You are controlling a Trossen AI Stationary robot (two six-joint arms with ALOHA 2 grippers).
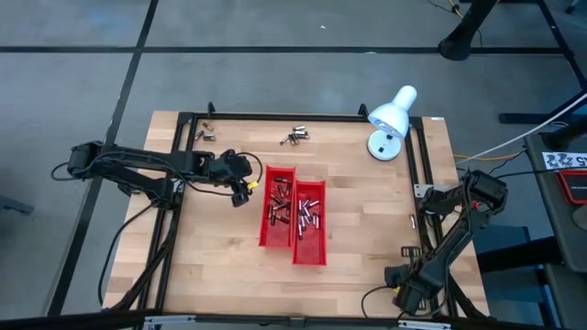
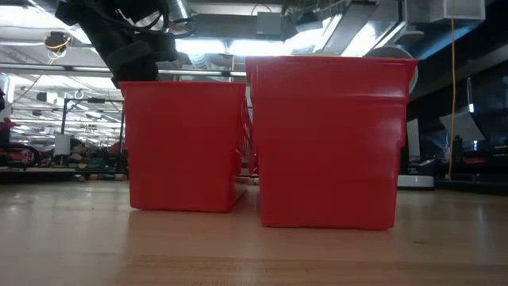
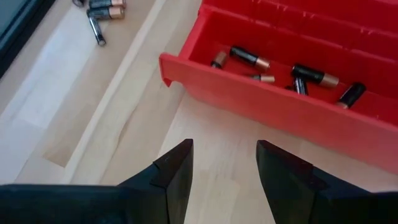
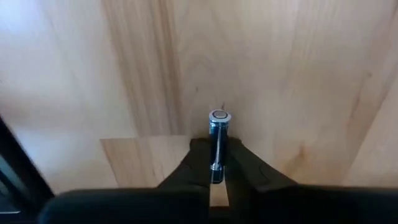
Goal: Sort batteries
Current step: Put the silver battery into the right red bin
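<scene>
Two red trays stand side by side mid-table, the left tray [image 1: 277, 206] and the right tray [image 1: 309, 223], each with several batteries [image 3: 249, 58] lying in it. Loose batteries [image 1: 295, 137] lie near the far edge, with more [image 1: 207, 135] at the far left. My left gripper [image 3: 224, 162] hovers open just left of the left tray's far end [image 3: 205, 78], nothing between its fingers. My right gripper [image 1: 407, 277] points down near the table's right edge, shut on a single battery [image 4: 217, 134]. My right gripper pinches one battery between its two fingers, on the battery's body [image 4: 216, 155] toward one end. The fingers come from above, pointing steeply down, and the battery lies along them. Its free end [image 4: 219, 116] sticks out past the fingertips; whether it touches the wood, I cannot tell.
A white desk lamp [image 1: 390, 119] stands at the far right corner. A black frame [image 1: 275, 116] runs along the table's far and side edges. Bare wood lies near the front edge and between the trays and the right arm.
</scene>
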